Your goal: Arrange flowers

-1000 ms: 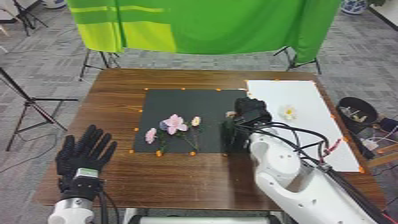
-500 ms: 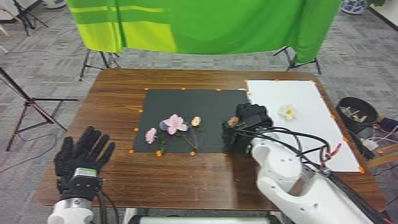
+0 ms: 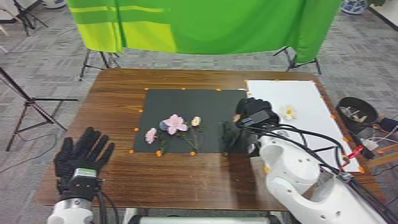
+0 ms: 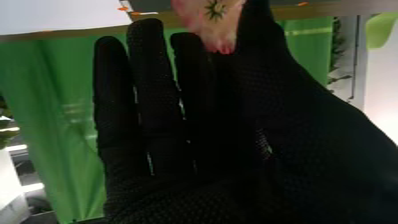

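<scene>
In the head view, the robot's right hand [image 3: 255, 111] is hovering over the line where a black mat [image 3: 178, 102] is meeting a white sheet [image 3: 311, 100] on the brown bench [image 3: 169, 180]. Its fingers and thumb are gripping a pink flower [image 4: 210, 22], pinching it between them; in the right wrist view the bloom is showing a dark green centre and a redder petal tip, and the fingers are running nearly straight up to it. On the mat, a large light pink flower [image 3: 175, 121] is lying with a bluish-purple flower [image 3: 163, 125] just beside it on the left. A pale bud-like flower [image 3: 196, 121] is lying to its right, and a small pink flower [image 3: 150, 134] is lying nearer the mat's left edge, with green stems trailing toward the robot. A white flower [image 3: 288, 112] with a yellow centre is lying on the white sheet, to the right of the right hand. The left hand [image 3: 82, 162] is waiting at the near left of the bench, its fingers open, spreading a little and pointing away from the robot. Small orange markers [image 3: 192, 153] are dotting the borders of mat and sheet. Beyond the bench, a green cloth [image 3: 213, 27] is hanging.
</scene>
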Robot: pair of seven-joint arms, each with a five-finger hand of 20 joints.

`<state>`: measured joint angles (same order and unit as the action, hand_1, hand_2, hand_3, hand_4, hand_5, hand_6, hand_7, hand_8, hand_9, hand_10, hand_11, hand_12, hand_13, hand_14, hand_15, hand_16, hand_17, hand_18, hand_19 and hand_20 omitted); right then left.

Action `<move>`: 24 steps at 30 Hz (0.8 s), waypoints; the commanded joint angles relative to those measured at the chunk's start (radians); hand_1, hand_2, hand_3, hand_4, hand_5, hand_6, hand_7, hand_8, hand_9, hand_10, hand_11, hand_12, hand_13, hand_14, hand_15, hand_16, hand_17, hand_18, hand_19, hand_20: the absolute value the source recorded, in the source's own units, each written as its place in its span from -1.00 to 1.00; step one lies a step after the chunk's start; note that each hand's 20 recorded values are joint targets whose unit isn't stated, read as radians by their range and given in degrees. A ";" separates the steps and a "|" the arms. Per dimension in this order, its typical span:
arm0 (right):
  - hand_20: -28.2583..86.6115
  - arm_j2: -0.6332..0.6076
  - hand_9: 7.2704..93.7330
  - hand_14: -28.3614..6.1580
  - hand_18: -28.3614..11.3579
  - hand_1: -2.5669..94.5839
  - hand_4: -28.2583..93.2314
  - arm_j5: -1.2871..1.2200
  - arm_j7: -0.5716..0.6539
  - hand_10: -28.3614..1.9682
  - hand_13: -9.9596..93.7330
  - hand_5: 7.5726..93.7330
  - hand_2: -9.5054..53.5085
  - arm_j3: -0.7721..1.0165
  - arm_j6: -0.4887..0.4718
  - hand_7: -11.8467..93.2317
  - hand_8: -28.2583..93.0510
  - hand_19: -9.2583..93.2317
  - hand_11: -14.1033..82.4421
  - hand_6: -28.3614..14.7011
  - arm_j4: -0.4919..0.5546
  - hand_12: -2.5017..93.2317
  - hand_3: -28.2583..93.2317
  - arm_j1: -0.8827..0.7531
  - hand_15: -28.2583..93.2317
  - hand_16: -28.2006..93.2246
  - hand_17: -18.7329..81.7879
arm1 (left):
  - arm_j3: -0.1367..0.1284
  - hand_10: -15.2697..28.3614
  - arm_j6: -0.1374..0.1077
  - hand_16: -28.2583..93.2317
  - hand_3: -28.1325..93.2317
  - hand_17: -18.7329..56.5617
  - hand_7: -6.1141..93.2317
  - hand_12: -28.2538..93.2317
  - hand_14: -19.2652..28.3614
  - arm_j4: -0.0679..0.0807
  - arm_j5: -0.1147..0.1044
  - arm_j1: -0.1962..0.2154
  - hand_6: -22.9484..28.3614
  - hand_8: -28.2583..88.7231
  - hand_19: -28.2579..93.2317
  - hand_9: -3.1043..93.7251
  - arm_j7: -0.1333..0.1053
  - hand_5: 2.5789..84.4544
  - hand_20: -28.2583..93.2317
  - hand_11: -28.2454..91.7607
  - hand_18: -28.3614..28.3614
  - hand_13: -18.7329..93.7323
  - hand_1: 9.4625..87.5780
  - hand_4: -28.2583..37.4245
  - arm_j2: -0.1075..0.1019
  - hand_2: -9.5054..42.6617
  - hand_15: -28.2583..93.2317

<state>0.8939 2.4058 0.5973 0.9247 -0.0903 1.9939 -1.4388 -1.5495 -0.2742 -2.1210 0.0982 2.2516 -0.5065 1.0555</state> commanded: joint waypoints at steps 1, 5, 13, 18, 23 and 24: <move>-0.14 0.009 0.44 -0.05 -0.50 0.07 -0.99 0.006 -0.001 0.04 0.42 0.36 -0.88 -0.020 0.006 -0.49 -0.68 0.15 -0.47 0.26 -0.011 -0.67 0.77 -0.006 -0.13 -0.23 -0.14 | 0.000 0.42 -0.006 -0.63 0.63 -0.66 -0.53 -0.30 0.54 -0.002 -0.001 0.008 0.29 -0.66 0.15 -0.15 0.011 0.08 -0.24 -0.03 0.60 -0.17 -0.58 -1.00 0.005 0.01 0.27; -0.14 0.010 0.48 -0.04 -0.50 0.00 -1.00 0.003 0.002 0.03 0.44 0.41 -0.70 -0.032 0.026 -0.50 -0.63 0.14 -0.48 0.27 -0.023 -0.67 0.67 -0.004 -0.14 -0.22 -0.13 | 0.001 0.42 -0.008 -0.63 0.63 -0.66 -0.53 -0.30 0.54 -0.002 -0.001 0.006 0.29 -0.66 0.15 -0.15 0.015 0.08 -0.24 -0.03 0.60 -0.17 -0.58 -1.00 0.004 0.01 0.27; -0.12 0.024 0.56 -0.02 -0.48 0.06 -1.00 0.033 -0.010 0.06 0.46 0.50 -0.50 -0.061 0.063 -0.50 -0.59 0.12 -0.48 0.31 -0.060 -0.66 0.47 0.005 -0.15 -0.21 -0.12 | -0.002 0.42 -0.008 -0.63 0.63 -0.66 -0.53 -0.30 0.54 0.000 0.000 0.008 0.29 -0.66 0.15 -0.15 0.016 0.08 -0.24 -0.03 0.60 -0.17 -0.58 -1.00 0.001 0.01 0.27; -0.10 0.021 0.55 0.01 -0.48 0.01 -1.00 0.044 -0.020 0.09 0.47 0.42 -0.62 -0.071 0.055 -0.50 -0.60 0.12 -0.47 0.32 -0.063 -0.65 0.61 0.010 -0.15 -0.19 -0.11 | -0.002 0.42 -0.007 -0.63 0.63 -0.66 -0.53 -0.30 0.53 0.001 0.001 0.005 0.29 -0.66 0.15 -0.15 0.016 0.08 -0.24 -0.03 0.60 -0.17 -0.58 -1.00 0.001 0.01 0.27; -0.12 0.032 0.31 -0.07 -0.49 -0.03 -1.00 0.032 -0.020 0.01 0.35 0.52 -0.72 -0.054 0.053 -0.50 -0.62 0.16 -0.51 0.17 -0.061 -0.71 0.66 0.000 -0.14 -0.22 -0.13 | -0.003 0.42 -0.006 -0.63 0.63 -0.66 -0.53 -0.30 0.54 0.001 -0.001 0.007 0.29 -0.66 0.15 -0.15 0.017 0.08 -0.24 -0.03 0.60 -0.17 -0.58 -1.00 0.002 0.01 0.27; -0.12 0.030 0.30 -0.06 -0.49 -0.03 -1.00 0.035 -0.022 0.00 0.34 0.54 -0.72 -0.055 0.051 -0.51 -0.61 0.16 -0.52 0.16 -0.061 -0.71 0.67 0.000 -0.14 -0.22 -0.14 | -0.003 0.42 -0.006 -0.63 0.63 -0.66 -0.53 -0.30 0.54 0.001 -0.003 0.007 0.29 -0.66 0.15 -0.15 0.016 0.08 -0.24 -0.03 0.60 -0.17 -0.58 -1.00 0.001 0.01 0.27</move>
<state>0.9138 2.4290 0.5840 0.8559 -0.0400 1.9298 -1.4338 -1.5496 -0.2763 -2.1199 0.0992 2.2507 -0.4989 1.0554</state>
